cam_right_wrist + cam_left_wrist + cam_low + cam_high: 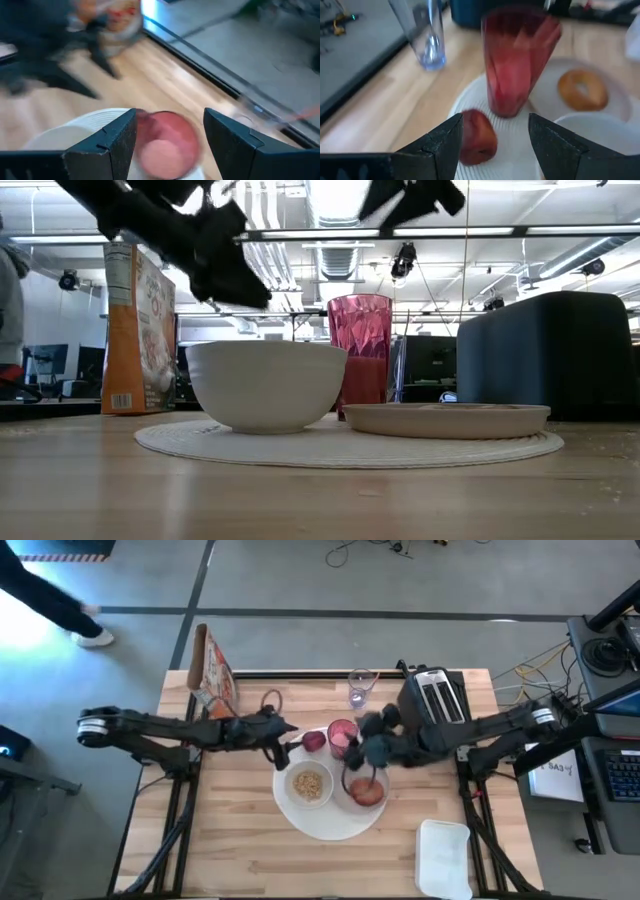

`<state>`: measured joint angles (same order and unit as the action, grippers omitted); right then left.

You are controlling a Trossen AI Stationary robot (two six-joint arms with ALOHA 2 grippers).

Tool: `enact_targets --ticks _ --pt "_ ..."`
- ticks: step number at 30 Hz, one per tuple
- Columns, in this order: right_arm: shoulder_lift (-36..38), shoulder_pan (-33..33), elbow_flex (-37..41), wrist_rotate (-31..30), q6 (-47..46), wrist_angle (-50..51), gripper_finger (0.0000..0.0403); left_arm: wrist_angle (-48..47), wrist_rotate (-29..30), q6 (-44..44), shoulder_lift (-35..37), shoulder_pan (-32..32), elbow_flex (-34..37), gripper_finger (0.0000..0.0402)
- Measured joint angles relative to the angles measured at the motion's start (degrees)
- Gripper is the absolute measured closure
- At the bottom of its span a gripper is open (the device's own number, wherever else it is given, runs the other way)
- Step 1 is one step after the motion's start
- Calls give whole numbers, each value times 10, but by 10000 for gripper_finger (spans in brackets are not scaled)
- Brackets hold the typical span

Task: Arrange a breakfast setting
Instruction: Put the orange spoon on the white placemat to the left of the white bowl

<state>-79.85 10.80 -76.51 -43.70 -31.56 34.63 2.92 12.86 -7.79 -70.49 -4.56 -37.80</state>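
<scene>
Both jaws released: left gripper (492, 145) beside smooth dark-red fruit (477, 137), right gripper (170, 145) over faceted pink cup (165, 145) on ribbed round white plate (330, 825).

Two dark robot arms, bench-mounted

Left arm (160, 728) and right arm (490, 730): slim black jointed segments, each with a pale grey cylindrical joint cap at the outer end; black angular two-finger grippers, left gripper (492, 142) and right gripper (169, 140), matte, blocky-tipped.

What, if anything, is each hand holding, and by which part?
Nothing is held. The left hand is open above the fruit, and the right hand is open above the cup.
</scene>
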Motion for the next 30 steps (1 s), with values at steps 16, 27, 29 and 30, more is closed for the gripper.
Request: enact_targets --ticks 16,27,29,30 --pt "-5 -216 15 10 -62 72 202 -5 -19 29 116 8 0 196" --pt "-13 -282 21 43 -101 72 211 -22 -19 28 115 8 0 196" --pt "-13 -291 21 57 -114 71 211 -23 -19 29 115 8 0 196" --pt "-13 -295 21 63 -117 71 211 -23 -19 30 115 8 0 196"
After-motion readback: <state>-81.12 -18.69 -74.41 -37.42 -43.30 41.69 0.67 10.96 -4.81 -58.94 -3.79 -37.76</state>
